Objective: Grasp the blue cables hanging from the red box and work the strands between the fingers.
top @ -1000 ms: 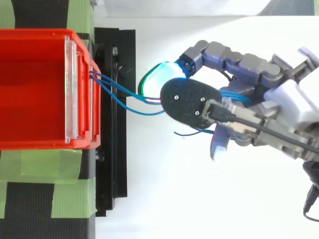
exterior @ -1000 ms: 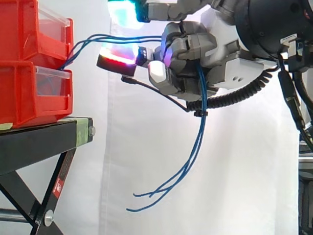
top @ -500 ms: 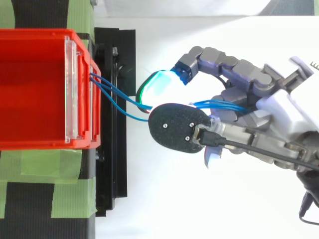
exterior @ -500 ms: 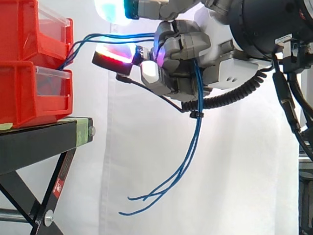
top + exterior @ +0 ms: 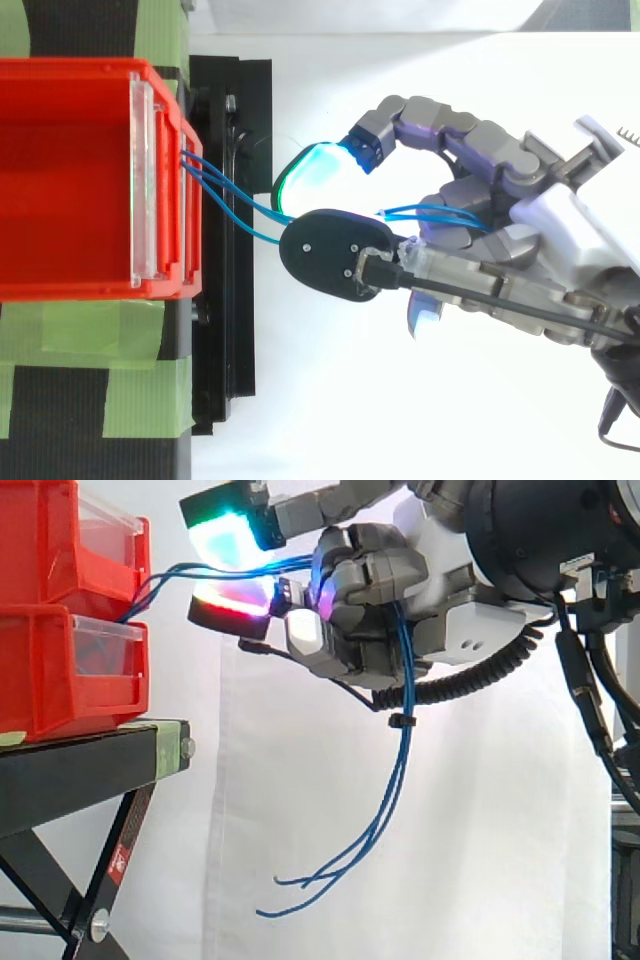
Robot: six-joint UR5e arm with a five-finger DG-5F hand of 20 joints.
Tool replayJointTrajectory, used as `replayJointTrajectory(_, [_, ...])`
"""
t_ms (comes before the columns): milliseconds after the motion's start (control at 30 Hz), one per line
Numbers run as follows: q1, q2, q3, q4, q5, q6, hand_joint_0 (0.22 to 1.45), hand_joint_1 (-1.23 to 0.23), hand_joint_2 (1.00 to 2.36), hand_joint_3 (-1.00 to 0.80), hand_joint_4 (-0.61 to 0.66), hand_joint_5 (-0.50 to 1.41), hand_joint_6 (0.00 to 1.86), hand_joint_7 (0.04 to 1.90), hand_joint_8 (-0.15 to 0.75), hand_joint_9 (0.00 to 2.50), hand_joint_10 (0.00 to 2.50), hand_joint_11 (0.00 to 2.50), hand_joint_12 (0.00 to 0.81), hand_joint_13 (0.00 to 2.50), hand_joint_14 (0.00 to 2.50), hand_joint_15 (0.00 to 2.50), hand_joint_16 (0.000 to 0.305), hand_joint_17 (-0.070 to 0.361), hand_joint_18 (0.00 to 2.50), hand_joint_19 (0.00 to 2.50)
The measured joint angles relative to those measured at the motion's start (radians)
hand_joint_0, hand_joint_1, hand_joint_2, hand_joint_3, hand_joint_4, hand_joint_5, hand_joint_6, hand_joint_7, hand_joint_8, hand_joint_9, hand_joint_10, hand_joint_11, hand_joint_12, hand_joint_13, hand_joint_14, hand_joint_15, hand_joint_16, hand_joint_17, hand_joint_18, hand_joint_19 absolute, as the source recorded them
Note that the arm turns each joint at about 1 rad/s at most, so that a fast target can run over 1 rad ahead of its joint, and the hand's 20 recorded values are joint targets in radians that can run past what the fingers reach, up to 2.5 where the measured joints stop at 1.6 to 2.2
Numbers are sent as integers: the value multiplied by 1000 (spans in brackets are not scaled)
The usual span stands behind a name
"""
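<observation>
Pulling too hard is the main hazard here. In the upper middle of the side view, the robot's grey, many-jointed hand point(image 5: 385, 590) has its fingers curled round the bundle of thin blue cables point(image 5: 395, 770), so the grasp itself looks made. The strands run between a green-glowing pad above and a red-glowing one below, and these fingertip pads point(image 5: 225, 535) sit at the upper left of the hand.

The cables come out at the front of the stacked red plastic bins point(image 5: 60, 670) at the left edge, near where the upper bin sits on the lower. From there they cross to the hand almost level, with little sag. Seen from above, the same span point(image 5: 235, 205) curves only gently between the bin front point(image 5: 165, 180) and the hand point(image 5: 480, 225).

I judge there is not much slack to spend. A drift of the hand toward the right of the frame could draw the span tight. That could drag strands out of the bin, or tug the bin toward the edge of the black stand point(image 5: 70, 770).

The other risk is the opposite one — loosening the fingers too far while rolling the strands. The loose ends hang free below the hand, down to the lower middle of the side view before the white curtain point(image 5: 480, 860), so their own weight could slide them out of the grip. A strand could also catch between finger segments and kink.
</observation>
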Motion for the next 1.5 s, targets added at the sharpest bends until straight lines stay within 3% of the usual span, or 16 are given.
replayJointTrajectory(67, [0,0,0,0,0,0,1135,-702,1004,18,244,273,396,1258,524,1955,2500,2500,623,1986,2500,1614,246,185,2500,585])
replayJointTrajectory(133, [0,0,0,0,0,0,944,-723,1194,-63,284,309,371,1261,524,1955,2500,2500,623,1986,2500,1614,246,185,2500,585])
replayJointTrajectory(200, [0,0,0,0,0,1,853,-711,1141,-158,315,324,309,1286,524,1955,2500,2500,623,1986,2500,1614,246,185,2500,585])
replayJointTrajectory(233, [0,0,0,0,0,1,860,-701,1000,-188,319,331,246,1326,524,1955,2500,2500,623,1986,2500,1614,246,185,2500,585])
replayJointTrajectory(300, [0,0,0,0,0,3,833,-693,1005,-282,313,327,216,1344,524,1955,2500,2500,623,1986,2500,1614,246,185,2500,585])
replayJointTrajectory(367, [0,0,0,0,0,4,908,-722,1007,-217,283,319,199,1357,524,1955,2500,2500,623,1986,2500,1614,246,185,2500,585])
replayJointTrajectory(433, [0,0,-1,0,0,5,1176,-729,1002,-7,206,389,132,1395,524,1955,2500,2500,623,1986,2500,1614,246,185,2500,585])
replayJointTrajectory(500, [0,0,-1,0,0,5,1266,-695,1004,55,175,500,3,1461,524,1955,2500,2500,623,1986,2500,1614,246,185,2500,585])
replayJointTrajectory(600, [0,1,-1,1,0,5,1280,-680,1007,44,185,555,7,1414,524,1955,2500,2500,623,1986,2500,1614,246,185,2500,585])
replayJointTrajectory(733, [0,1,-1,1,0,8,975,-689,1003,-157,227,517,16,1199,524,1955,2500,2500,623,1986,2500,1614,246,185,2500,585])
replayJointTrajectory(833, [0,1,-1,1,0,8,849,-626,1011,-260,338,466,17,1028,524,1955,2500,2500,623,1986,2500,1614,246,185,2500,585])
replayJointTrajectory(867, [0,1,-1,1,0,8,862,-619,1007,-248,337,456,17,1012,524,1955,2500,2500,623,1986,2500,1614,246,185,2500,585])
replayJointTrajectory(1000, [0,1,-1,1,0,8,1265,-666,1007,73,244,512,16,965,524,1955,2500,2500,623,1986,2500,1614,246,185,2500,585])
replayJointTrajectory(1100, [0,1,-1,2,0,9,1315,-668,1007,39,258,586,18,958,524,1955,2500,2500,623,1986,2500,1614,246,185,2500,585])
replayJointTrajectory(1333, [0,1,-1,3,0,9,952,-734,1000,-140,333,511,17,962,524,1955,2500,2500,623,1986,2500,1614,246,185,2500,585])
replayJointTrajectory(1500, [0,0,-1,7,2,8,865,-713,1011,-405,317,443,17,1069,524,1955,2500,2500,623,1986,2500,1614,246,185,2500,585])
